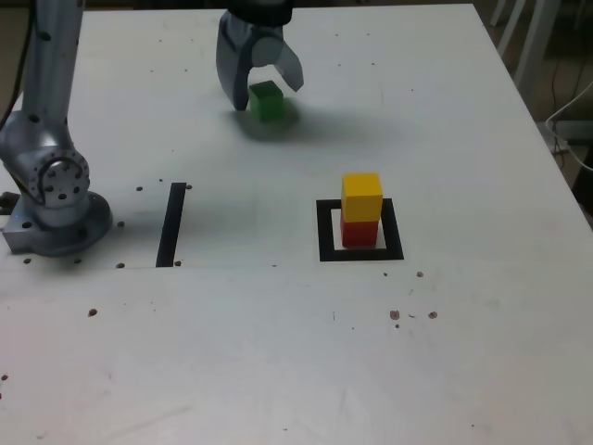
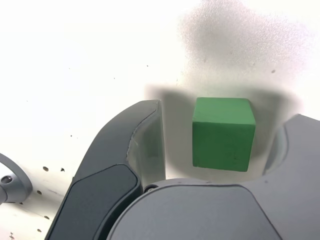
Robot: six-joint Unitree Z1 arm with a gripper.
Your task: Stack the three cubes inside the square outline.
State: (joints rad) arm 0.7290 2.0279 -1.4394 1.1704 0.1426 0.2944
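The claw [image 1: 272,98] stands open near the table's [image 1: 213,371] far edge in the exterior view, its two fingers apart on either side of the green cube [image 1: 268,101]. In the wrist view the green cube sits between the fingers, with a gap showing between it and each of them, so nothing is gripped. The green cube rests on the table, and soft shadows spread around it.

The other two cubes are stacked, well apart from the green one and closer to the table's right edge in the exterior view. The yellow cube [image 1: 361,197] sits on top of the red cube [image 1: 359,232], whose lower part is seen inside the black square outline [image 1: 326,243]. White shows between the red cube and the black frame in places; the yellow cube hides part of the outline's far side.

A straight black strip [image 1: 171,225] lies flat on the table between the robot's base [image 1: 60,225] and the square outline. The base stands by the table's left edge in the exterior view, with part of the arm [image 1: 51,69] rising from it and running out of the picture at the top. Small dark marks [image 1: 395,314] dot the table's surface, some near the base and some on the near side of the outline.
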